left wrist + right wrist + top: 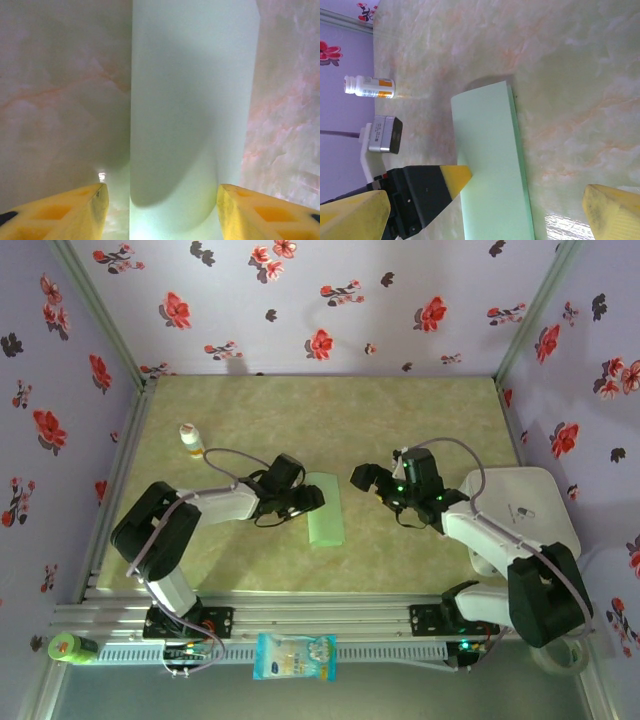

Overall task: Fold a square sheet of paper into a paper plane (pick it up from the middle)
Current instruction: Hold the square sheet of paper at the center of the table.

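**Folded paper strip mid-table, both grippers open beside it**

Your sheet of paper (325,508) lies flat near the middle of the table (300,410). It is folded into a long, narrow, pale mint-green strip that runs from near to far. In the right wrist view the paper (490,165) has a straight doubled edge along one long side, and its far corner lifts slightly and casts a shadow.

Your left gripper (308,503) sits at the strip's left long edge with its fingers partly open. In its own camera, the left gripper (160,217) has its yellow fingertips (75,215) at either side of the paper (190,125), which runs straight up between them. The right wrist camera shows one yellow tip of the left gripper (455,175) reaching the strip's edge. You cannot tell whether it presses down.

Your right gripper (372,485) hangs to the right of the strip, apart from it, with its fingers spread wide. Its camera looks past the right gripper (485,215) onto the paper.

Further out, a small white bottle (189,438) stands upright at the far left. A white tray (520,510) sits at the right edge, and a white-and-blue packet (295,655) hangs off the front rail.
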